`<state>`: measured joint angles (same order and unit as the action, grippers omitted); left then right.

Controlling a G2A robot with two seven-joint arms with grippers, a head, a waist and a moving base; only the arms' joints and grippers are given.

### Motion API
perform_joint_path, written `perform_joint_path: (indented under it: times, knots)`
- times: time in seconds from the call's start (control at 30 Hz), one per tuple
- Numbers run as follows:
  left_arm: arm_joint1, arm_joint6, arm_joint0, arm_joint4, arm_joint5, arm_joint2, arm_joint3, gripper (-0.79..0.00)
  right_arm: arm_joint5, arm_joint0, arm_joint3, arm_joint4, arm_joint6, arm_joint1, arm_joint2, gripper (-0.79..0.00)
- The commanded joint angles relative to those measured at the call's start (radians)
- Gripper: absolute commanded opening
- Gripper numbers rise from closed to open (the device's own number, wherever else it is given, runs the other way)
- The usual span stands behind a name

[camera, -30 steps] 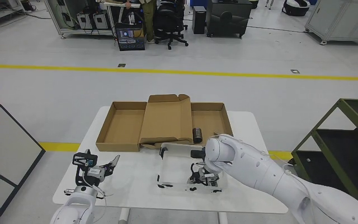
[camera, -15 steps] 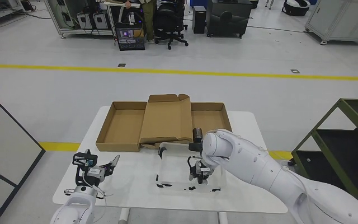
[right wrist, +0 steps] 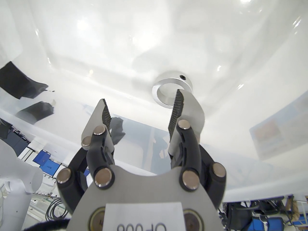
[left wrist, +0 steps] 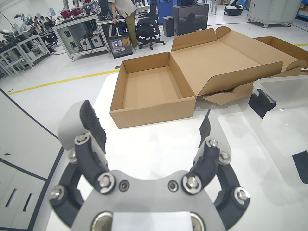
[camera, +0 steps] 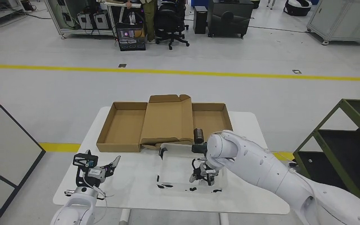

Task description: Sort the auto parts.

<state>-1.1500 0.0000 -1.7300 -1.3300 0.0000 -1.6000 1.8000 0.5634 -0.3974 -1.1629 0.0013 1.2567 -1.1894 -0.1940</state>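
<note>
A silver metal ring (right wrist: 166,82) lies on the floor of the clear plastic bin (right wrist: 144,25). My right gripper (right wrist: 141,96) hangs open inside the bin, one fingertip (right wrist: 178,102) just in front of the ring, nothing between the fingers. From above, the right gripper (camera: 202,175) is over the right half of the bin (camera: 174,169). A dark cylindrical part (camera: 198,135) lies in the right tray of the cardboard box (camera: 121,129). My left gripper (left wrist: 146,114) is open and holds nothing above the table's front left (camera: 107,167).
The opened cardboard box (left wrist: 149,82) with its raised flap stands behind the clear bin (left wrist: 284,90), whose rim carries black clips (left wrist: 261,104). White table surface lies between my left gripper and the box. A green rack (camera: 332,146) stands right of the table.
My right gripper has shifted slightly within the bin, first toward the box, then a little back. The left arm has kept still.
</note>
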Motion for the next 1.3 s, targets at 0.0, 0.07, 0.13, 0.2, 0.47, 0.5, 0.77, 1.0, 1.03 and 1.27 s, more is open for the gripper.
perform_joint_path:
  times: [0.0,0.07,0.13,0.2,0.47,0.5,0.77,1.0,1.03,1.27]
  knots:
    - [0.000,0.000,0.000,0.000,0.000,0.000,0.000,0.000,0.005,0.006,0.000,0.005,-0.005,0.003,0.022,-0.068]
    - [0.000,0.000,0.000,0.000,0.000,0.000,0.000,0.000,0.007,0.004,0.001,0.006,-0.007,0.004,0.024,-0.071]
    - [0.000,0.000,0.000,0.000,0.000,0.000,0.000,0.000,0.008,-0.002,0.002,-0.001,-0.008,0.002,0.024,-0.077]
    - [0.000,0.000,0.000,0.000,0.000,0.000,0.000,0.000,0.009,-0.008,0.005,-0.012,-0.009,-0.001,0.024,-0.095]
    - [0.000,0.000,0.000,0.000,0.000,0.000,0.000,0.000,0.013,-0.019,0.035,-0.027,-0.013,-0.026,0.024,-0.228]
    - [0.000,0.000,0.000,0.000,0.000,0.000,0.000,0.000,0.015,-0.019,0.041,-0.026,-0.014,-0.029,0.024,-0.237]
    - [0.000,0.000,0.000,0.000,0.000,0.000,0.000,0.000,0.017,-0.017,0.080,-0.029,-0.016,-0.052,0.024,-0.434]
    - [0.000,0.000,0.000,0.000,0.000,0.000,0.000,0.000,0.009,-0.014,0.112,-0.034,-0.009,-0.068,0.024,-0.603]
    - [0.000,0.000,0.000,0.000,0.000,0.000,0.000,0.000,0.008,-0.013,0.115,-0.037,-0.008,-0.070,0.024,-0.693]
    - [0.000,0.000,0.000,0.000,0.000,0.000,0.000,0.000,0.060,0.020,-0.050,-0.032,-0.060,-0.033,-0.001,-0.785]
